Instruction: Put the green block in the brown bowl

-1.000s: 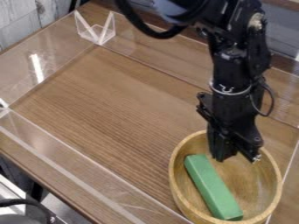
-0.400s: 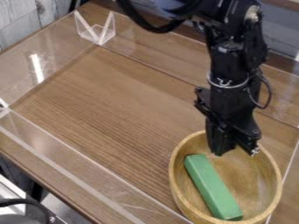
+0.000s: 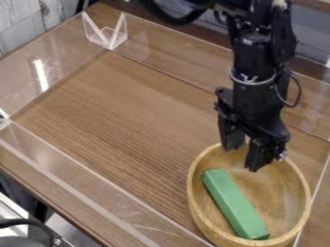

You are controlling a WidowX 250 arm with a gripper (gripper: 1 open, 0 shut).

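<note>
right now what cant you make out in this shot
- Flat bright green block in the round tan wooden bowl: its underside contact is hidden by its own body.
- Bowl's near rim: cut off by the bottom edge.
- Black gripper: jaws open, pads too dark to read.
- Arm's upper part: cut off by the top edge.

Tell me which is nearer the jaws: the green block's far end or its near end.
The far end of the green block, toward the bowl's back rim, lies just below the gripper; the near end points away, toward the camera.

Bright, even light; glare streaks the clear walls (image 3: 52, 72); slightly soft focus
</note>
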